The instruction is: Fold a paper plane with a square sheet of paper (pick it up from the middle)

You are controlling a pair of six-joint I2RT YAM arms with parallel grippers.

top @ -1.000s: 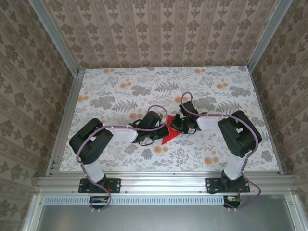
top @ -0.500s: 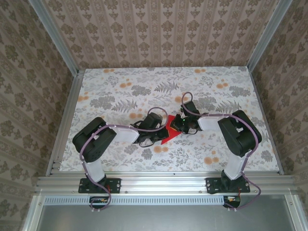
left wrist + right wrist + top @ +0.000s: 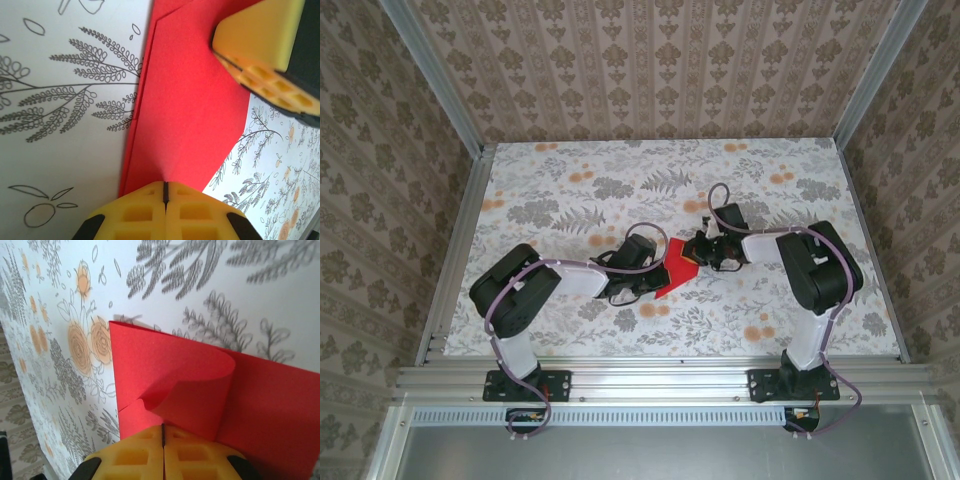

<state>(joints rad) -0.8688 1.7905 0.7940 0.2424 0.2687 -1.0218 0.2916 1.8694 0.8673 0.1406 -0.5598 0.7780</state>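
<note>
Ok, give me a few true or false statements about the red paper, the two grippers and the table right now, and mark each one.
1. The left gripper is shut on the red paper. True.
2. The right gripper stands wide open above the paper. False: it is shut, pinching the paper's edge.
3. In the right wrist view a flap of the paper curls over. True.
4. The table is plain white. False: it has a floral print with grey leaves and orange flowers.
5. The paper lies at the table's far left corner. False: it lies near the middle, between the two grippers.
</note>
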